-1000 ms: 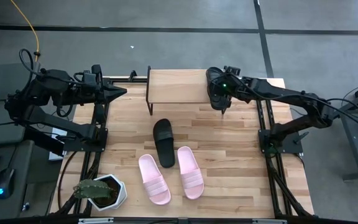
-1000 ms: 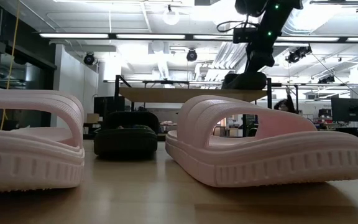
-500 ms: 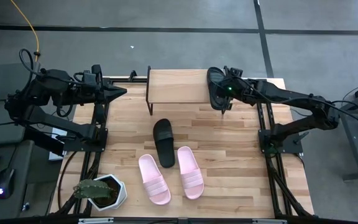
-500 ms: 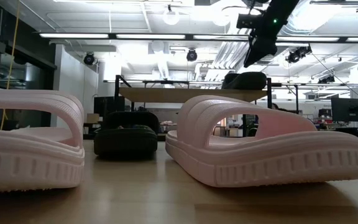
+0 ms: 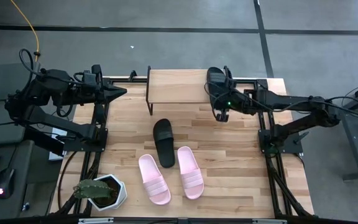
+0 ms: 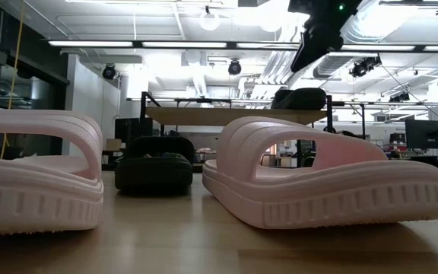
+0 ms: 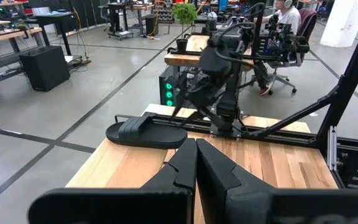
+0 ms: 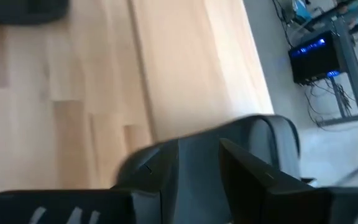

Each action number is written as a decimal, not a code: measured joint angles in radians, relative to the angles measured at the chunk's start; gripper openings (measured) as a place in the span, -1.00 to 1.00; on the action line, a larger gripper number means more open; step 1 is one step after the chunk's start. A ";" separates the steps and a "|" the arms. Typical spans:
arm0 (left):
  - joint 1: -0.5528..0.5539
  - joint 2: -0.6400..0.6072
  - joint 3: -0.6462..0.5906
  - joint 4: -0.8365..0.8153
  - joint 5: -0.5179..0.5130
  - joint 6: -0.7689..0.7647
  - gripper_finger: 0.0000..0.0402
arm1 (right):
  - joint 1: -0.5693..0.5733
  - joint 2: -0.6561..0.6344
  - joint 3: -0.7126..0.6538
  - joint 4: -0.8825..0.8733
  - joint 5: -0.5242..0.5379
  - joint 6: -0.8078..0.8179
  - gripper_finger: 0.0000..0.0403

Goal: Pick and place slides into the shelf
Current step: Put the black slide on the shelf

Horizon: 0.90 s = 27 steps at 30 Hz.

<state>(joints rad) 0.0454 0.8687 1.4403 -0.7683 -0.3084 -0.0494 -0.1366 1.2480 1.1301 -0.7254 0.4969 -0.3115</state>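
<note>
- Resting on the shelf [image 5: 179, 86] at its right end is one black slide [image 5: 215, 84]; that one looks placed.
- Three slides are left on the surface [image 5: 241, 162]: a second black one [image 5: 163, 142] near the middle, and two pink ones [image 5: 153, 179] [image 5: 189, 172] in front of it, the right pink just beside the black slide's near end.
- By my judgement the task is about a quarter done, with three picks to go.
- Right claw [image 5: 220, 114] hangs above the placed slide at the shelf's right end, clear of it; its fingers stand a little apart and hold nothing, as the right wrist view shows bare fingers [image 8: 163, 171] over the black slide.
- Left claw [image 5: 120, 92] waits at the surface's left edge beside the shelf, fingers pressed together and empty.
- High view alone gives the whole count and layout.
- Low view shows the placed slide [image 6: 301, 98] sitting up on the board above the floor-level black one [image 6: 153, 164], which the top-down picture flattens.
- Left wrist view shows the shelved slide [image 7: 145, 132] lying flat with the right arm behind it.
</note>
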 joint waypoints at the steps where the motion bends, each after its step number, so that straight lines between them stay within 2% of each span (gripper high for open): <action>1: 0.000 0.000 0.000 -0.002 0.000 0.000 -1.00 | 0.015 0.000 0.000 0.000 0.000 0.008 -0.49; 10: 0.000 0.000 0.000 -0.033 -0.077 0.000 -1.00 | 0.126 0.000 0.000 0.004 0.008 0.091 -0.49; 17: 0.000 0.009 0.000 -0.091 -0.077 0.000 -1.00 | 0.196 0.000 0.000 0.015 0.008 0.132 -0.49; 27: 0.000 0.090 0.000 -0.232 -0.077 -0.038 -1.00 | 0.264 0.001 0.000 0.035 0.008 0.173 -0.49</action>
<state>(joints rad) 0.0455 0.9583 1.4403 -0.9998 -0.3859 -0.0870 0.1274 1.2488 1.1301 -0.6901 0.5049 -0.1383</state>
